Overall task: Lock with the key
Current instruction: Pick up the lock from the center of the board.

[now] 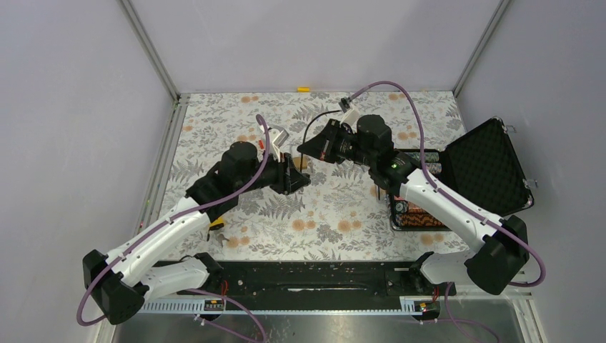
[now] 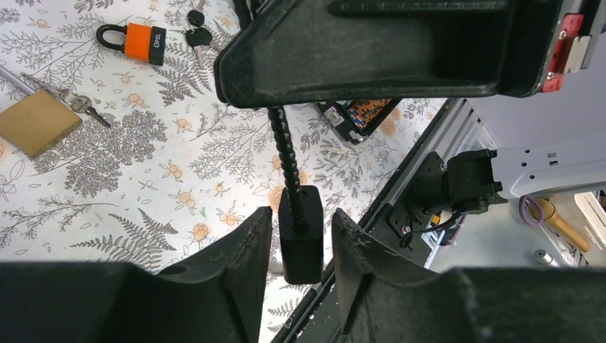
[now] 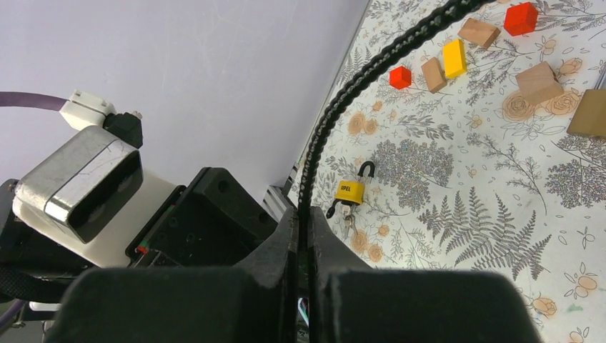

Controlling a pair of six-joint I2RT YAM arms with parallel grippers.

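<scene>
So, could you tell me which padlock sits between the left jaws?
The black one on the ribbed cable; the orange padlock and the yellow padlock lie out on the table.

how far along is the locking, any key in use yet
Early. Done: the black lock body is up off the table. In hand: the right gripper pinches its cable; the left gripper brackets the lock body, contact unclear. Left: neither gripper holds a key; keys lie by the orange padlock, so inserting and turning remain.
</scene>
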